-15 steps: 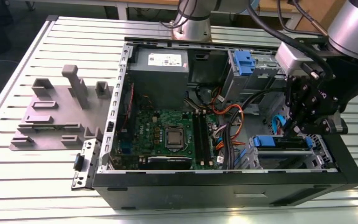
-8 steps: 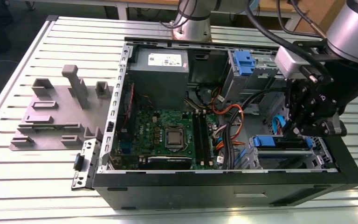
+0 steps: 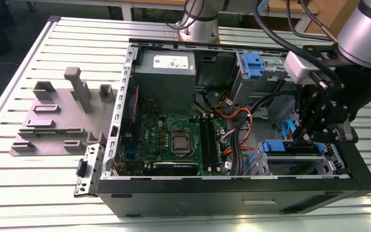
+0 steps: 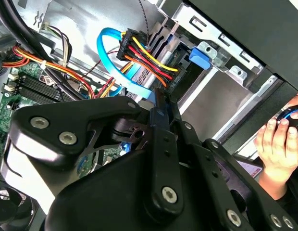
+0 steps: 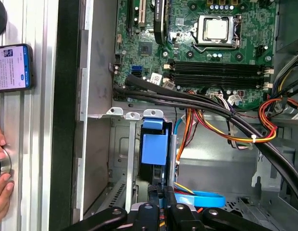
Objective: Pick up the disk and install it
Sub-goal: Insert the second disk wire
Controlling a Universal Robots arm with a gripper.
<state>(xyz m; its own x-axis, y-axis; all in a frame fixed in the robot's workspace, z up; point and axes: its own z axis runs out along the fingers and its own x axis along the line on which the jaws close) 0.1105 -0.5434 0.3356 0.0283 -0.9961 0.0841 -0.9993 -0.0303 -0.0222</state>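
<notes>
The disk (image 3: 282, 146) sits in its bay in the computer case (image 3: 237, 198), at four o'clock in the exterior view. The fingers (image 4: 163, 115) look pinched together just above it, holding something thin. Nearly done, I think.

Here's the exterior view, and the desk (image 3: 24, 193) is a pale silver one, its top built of long ribbed metal slats running side to side, with bright white glare (image 3: 250, 225) bouncing off the slats along the near edge. Over at the exterior view's left the floor (image 3: 15, 58) drops away dark grey and dim beside the desk's corner. Behind the desk there's a light wooden tabletop (image 3: 153, 2) on white legs, and a brown wooden panel (image 3: 332, 14) stands off toward the exterior view's right.
</notes>
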